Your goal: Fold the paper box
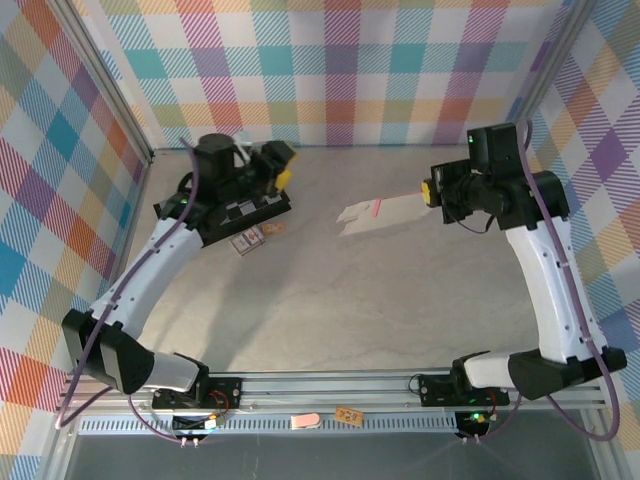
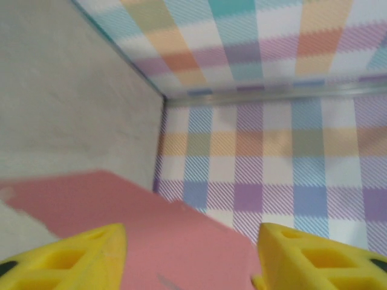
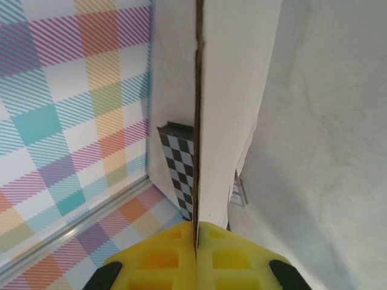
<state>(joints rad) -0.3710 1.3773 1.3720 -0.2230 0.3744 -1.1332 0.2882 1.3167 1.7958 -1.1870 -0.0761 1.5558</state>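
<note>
The paper box (image 1: 385,212) is seen R of centre over the table (image 1: 320,300), towards the far side, w/ its pale grey-white face turned to the top cam and a thin pink streak near its middle. Whether its L end rests on the table or is raised cannot be told. Its R end is pinched by the right tool (image 1: 431,190). In the R wrist view the yellow tips of the right tool (image 3: 196,244) are pressed together on the edge of the paper box (image 3: 233,90), which is seen edge-on, running away from the cam. Beyond it a black-and-white checkered board (image 3: 178,166) is partly seen. In the top view the checkered board (image 1: 250,208) lies under the L arm's wrist, w/ two small cards (image 1: 250,241) just beside its near edge. The left tool (image 1: 283,167) is held by the board's far R corner, well apart from the box. In the L wrist view the left tool (image 2: 190,257) is spread, w/ nothing gripped. The pink face of the paper box (image 2: 151,211) is seen through the gap, w/ a plaid wall (image 2: 272,169) behind.
</note>
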